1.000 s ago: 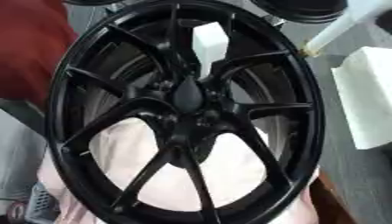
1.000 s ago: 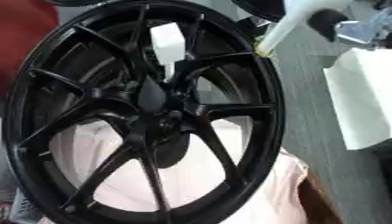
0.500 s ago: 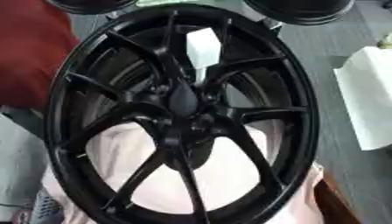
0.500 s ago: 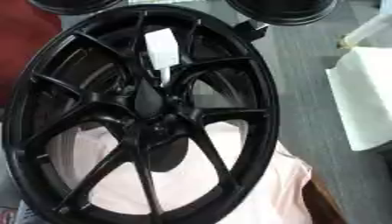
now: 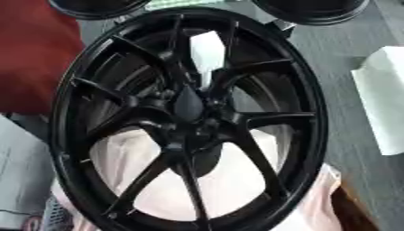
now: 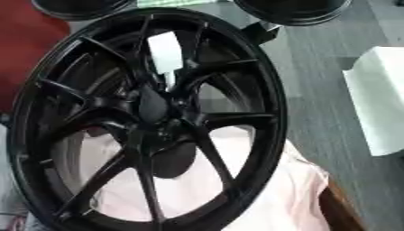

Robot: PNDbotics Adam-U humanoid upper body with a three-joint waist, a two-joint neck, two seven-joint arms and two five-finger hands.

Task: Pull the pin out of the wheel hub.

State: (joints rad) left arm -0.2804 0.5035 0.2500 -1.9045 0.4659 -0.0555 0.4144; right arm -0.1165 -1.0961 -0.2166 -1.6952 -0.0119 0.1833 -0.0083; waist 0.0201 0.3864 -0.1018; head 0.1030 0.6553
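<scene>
Right now, from the left eye view, a big black wheel hub (image 5: 189,117) fills nearly everything, tilted a bit with its top leaning toward the right. Its thin spokes run out from a dark centre (image 5: 189,104) to the rim, and a white block-like piece (image 5: 207,54) shows through the gap between two upper spokes, just above the centre; whether that is the pin I cannot tell. Under the lower half of the wheel lies a pale pink cloth (image 5: 236,180), seen through the spokes and poking out at the lower right. A red surface (image 5: 35,58) sits off to the left, a white object (image 5: 383,103) lies apart on the grey floor (image 5: 339,54) to the right, and two more dark round rims (image 5: 312,9) peek in along the top edge. Over in the right eye view the same wheel sits further left, the white piece (image 6: 164,53) again between the upper spokes, and the pink cloth spreads wider at the lower right. Neither robot hand shows in either view, so I cannot tell how the fingers are set.
</scene>
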